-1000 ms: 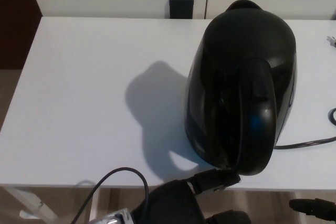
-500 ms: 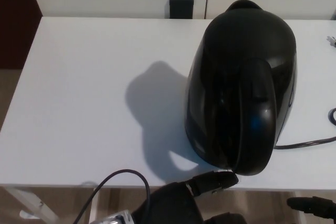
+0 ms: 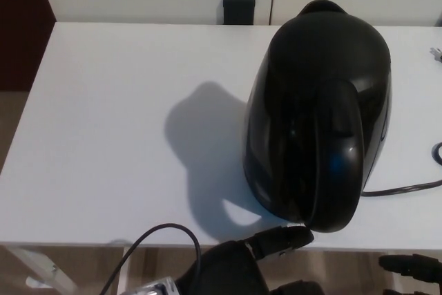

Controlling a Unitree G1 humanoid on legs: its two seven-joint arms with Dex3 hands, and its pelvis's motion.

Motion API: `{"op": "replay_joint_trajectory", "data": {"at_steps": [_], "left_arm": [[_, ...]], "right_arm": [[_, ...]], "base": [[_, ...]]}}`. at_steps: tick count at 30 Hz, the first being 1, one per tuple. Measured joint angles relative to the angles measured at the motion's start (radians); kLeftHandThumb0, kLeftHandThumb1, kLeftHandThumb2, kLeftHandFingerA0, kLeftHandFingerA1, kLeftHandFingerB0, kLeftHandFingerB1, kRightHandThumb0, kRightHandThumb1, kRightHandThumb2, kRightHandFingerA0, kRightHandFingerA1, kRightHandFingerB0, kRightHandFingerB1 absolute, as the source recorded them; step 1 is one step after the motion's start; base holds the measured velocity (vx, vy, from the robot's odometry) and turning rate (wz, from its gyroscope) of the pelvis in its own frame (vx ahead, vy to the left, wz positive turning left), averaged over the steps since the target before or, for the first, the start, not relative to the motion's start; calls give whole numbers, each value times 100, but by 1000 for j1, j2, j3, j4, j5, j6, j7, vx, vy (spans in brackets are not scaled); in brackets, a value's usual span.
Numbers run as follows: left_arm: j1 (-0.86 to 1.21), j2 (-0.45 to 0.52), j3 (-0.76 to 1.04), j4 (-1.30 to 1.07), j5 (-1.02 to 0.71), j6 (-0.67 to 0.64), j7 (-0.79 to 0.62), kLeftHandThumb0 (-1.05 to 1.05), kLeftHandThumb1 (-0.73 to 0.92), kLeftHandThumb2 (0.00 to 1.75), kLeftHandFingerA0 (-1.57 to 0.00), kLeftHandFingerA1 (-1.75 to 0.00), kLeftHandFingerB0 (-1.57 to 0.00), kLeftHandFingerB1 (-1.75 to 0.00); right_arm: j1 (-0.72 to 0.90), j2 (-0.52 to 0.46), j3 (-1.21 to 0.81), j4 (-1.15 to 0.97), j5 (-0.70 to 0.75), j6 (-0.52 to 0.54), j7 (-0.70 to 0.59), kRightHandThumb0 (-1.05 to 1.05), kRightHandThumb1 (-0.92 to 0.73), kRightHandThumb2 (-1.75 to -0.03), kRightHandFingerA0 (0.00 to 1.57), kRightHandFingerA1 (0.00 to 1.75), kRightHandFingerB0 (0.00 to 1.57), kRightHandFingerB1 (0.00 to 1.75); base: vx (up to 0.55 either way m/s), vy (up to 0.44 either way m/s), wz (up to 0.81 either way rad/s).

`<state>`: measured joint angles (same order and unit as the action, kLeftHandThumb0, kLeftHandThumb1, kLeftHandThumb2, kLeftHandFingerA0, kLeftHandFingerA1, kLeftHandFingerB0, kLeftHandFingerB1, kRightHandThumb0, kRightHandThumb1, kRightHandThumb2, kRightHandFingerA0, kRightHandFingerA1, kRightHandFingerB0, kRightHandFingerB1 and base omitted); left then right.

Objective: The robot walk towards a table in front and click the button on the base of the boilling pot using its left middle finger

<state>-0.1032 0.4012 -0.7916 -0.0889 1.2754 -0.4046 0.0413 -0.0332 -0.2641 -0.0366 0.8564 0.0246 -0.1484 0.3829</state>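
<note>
White worktop [image 3: 103, 136] fills most of the head view, its near edge running along the bottom. Dark wall or furniture panel at far left beyond the worktop's left edge; pale floor below it.

Bottom left: a thin black cable [image 3: 162, 240] loops up over the worktop's near edge and back down. Just right of it, the left robot hand [image 3: 259, 257] comes in low, a bulky black mass below the edge with one finger [image 3: 283, 238] stretched out to the right across the worktop's front edge. The fingertip lies just beside the lower front of the kettle, near its base; contact cannot be confirmed from this angle. The other fingers are hidden under the frame edge, so whether the left hand is spread or pressed together cannot be told.

Centre: the kettle's shadow [image 3: 207, 150] falls to the left on the white surface.

Right of centre: the black kettle [image 3: 318, 108], glossy, upright on the worktop, spout toward the far side, handle [image 3: 338, 150] facing the camera. A faint blue glint shows low on the handle. The base and its button are hidden beneath the kettle's body. A small dark block [image 3: 238, 10] sits against the pale wall behind the worktop.

Right: a black power cord [image 3: 404, 188] trails from the kettle's lower right toward the right edge.

Bottom right corner: the right robot hand [image 3: 414, 267], only a dark sliver below the worktop; cannot tell how its fingers stand.
</note>
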Motion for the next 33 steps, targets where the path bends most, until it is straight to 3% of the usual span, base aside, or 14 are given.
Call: {"op": "replay_joint_trajectory", "data": {"at_steps": [1,3,4,5,6,8,9,17,18,20,21,24,25,33], "left_arm": [[2,6,0,-8,0,-3,10,-70,67,89,-15,-39,-7,-37],[6,23,0,-23,-2,-15,35,-68,63,85,-24,-41,-18,-39],[9,30,0,-26,-2,-22,53,-59,71,61,-35,-32,-26,-29],[13,34,0,-28,-3,-30,71,-68,65,92,-19,-43,-5,-32],[20,38,1,-33,-6,-38,86,-68,64,91,-19,-42,-6,-32],[51,62,7,-69,-22,-60,113,-63,77,65,-29,-31,-12,-23],[68,73,9,-85,-29,-71,123,-69,66,91,-24,-43,-9,-38],[226,182,43,-26,-89,-136,196,-74,69,95,-25,-44,-9,-39],[248,200,55,14,-100,-142,206,-71,85,65,-31,-31,-12,-27],[276,223,72,65,-113,-145,221,-70,84,65,-32,-32,-12,-26],[286,231,79,86,-119,-146,226,-74,69,95,-28,-45,-10,-37],[317,250,119,207,-155,-159,258,-75,69,96,-28,-45,-10,-37],[324,251,137,262,-172,-163,263,-72,84,65,-36,-33,-13,-27],[342,184,242,552,-282,-174,265,-59,62,59,-45,-36,-26,-30]], "right_arm": [[1,-7,10,1,-6,-16,1,-49,-50,-84,76,63,54,53],[13,-27,41,-24,-29,-43,-4,-49,-50,-84,76,63,54,53],[21,-39,58,-40,-42,-53,-8,-49,-50,-84,76,63,54,53],[25,-46,70,-51,-53,-60,-13,-50,-40,-76,42,52,31,44],[29,-50,77,-60,-61,-63,-19,-40,-47,-55,35,38,41,36],[24,-48,69,-47,-62,-59,-24,-40,-47,-55,35,38,41,36],[22,-48,65,-36,-60,-56,-25,-28,-49,-55,37,40,38,37],[10,23,-43,-24,11,54,-11,-16,-47,-53,44,44,35,38],[15,27,-52,-28,20,68,-7,-15,-48,-54,43,44,34,38],[22,29,-63,-28,29,87,-2,-17,-48,-55,45,45,34,39],[25,30,-67,-28,33,95,0,-16,-49,-55,41,45,33,39],[29,31,-81,-22,44,118,3,-19,-48,-56,38,44,32,39],[31,31,-83,-18,46,122,5,-16,-48,-53,37,42,34,38],[68,31,-85,-11,50,125,7,-14,-51,-54,40,42,34,38]], "base": [[0,0,0],[0,0,0],[0,0,0],[0,0,0],[0,0,0],[0,0,0],[0,0,0],[0,0,0],[0,0,0],[0,0,0],[0,0,0],[0,0,0],[0,0,0],[0,0,0]]}}
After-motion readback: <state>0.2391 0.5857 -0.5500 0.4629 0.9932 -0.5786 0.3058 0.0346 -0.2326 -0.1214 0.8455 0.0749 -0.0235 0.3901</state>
